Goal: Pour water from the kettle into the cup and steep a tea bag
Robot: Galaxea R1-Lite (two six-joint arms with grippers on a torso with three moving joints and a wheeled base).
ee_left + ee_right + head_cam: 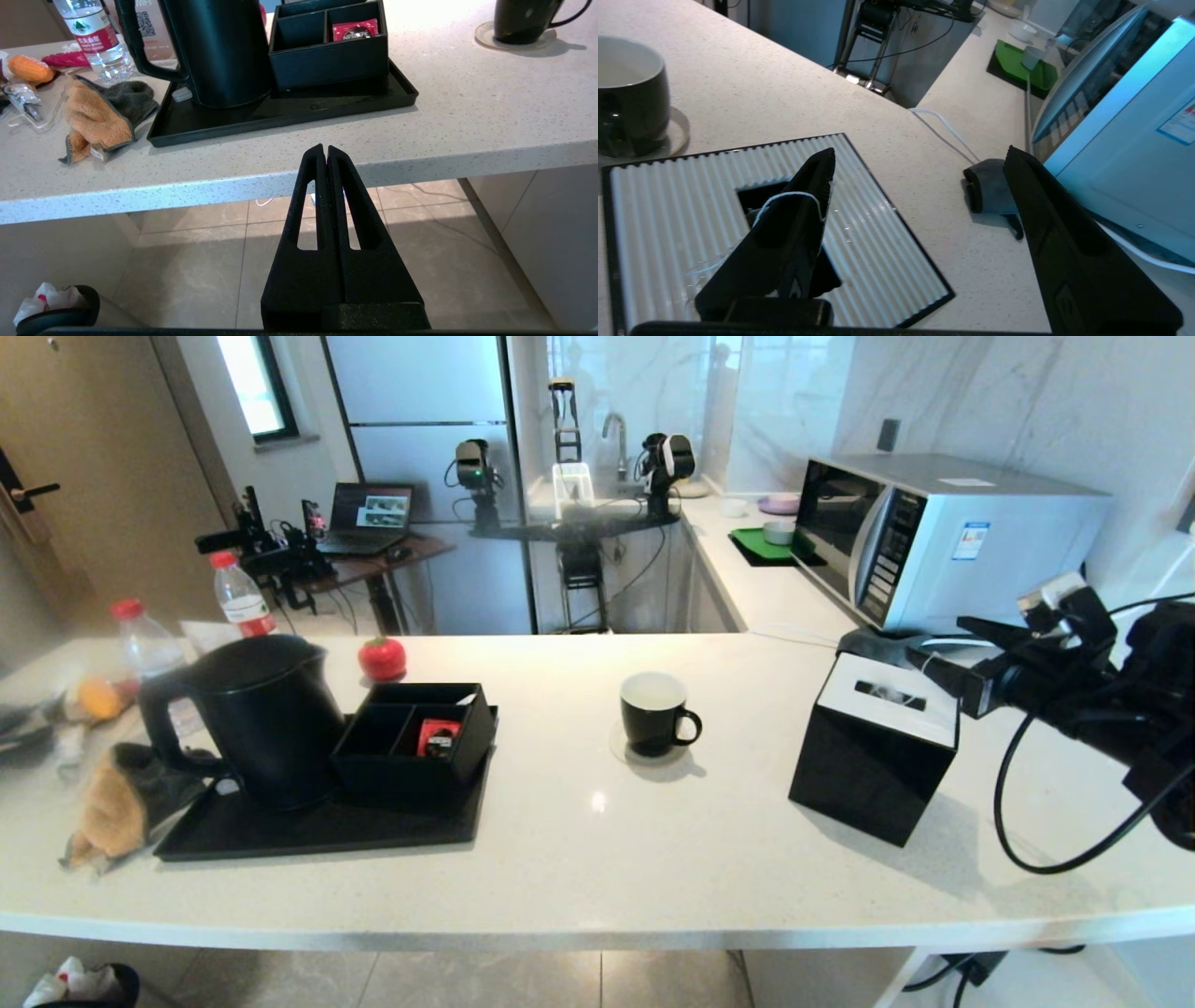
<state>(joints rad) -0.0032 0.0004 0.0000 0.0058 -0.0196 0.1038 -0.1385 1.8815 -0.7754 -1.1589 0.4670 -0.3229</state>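
The right gripper hovers over the tissue box, jaws wide, only a thin white string draped on one; light, limp, pinch the string

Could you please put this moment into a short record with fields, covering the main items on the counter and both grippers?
kettle: upright on the black tray, lid on
organiser box: on the tray beside the kettle, red packet in one compartment
cup: upright on a coaster, mid-counter, handle toward the tissue box
tea bag string: thin white thread draped over one finger of the right gripper
right gripper: jaws open, above the tissue box
left gripper: jaws shut, in front of the counter edge
microwave: far right
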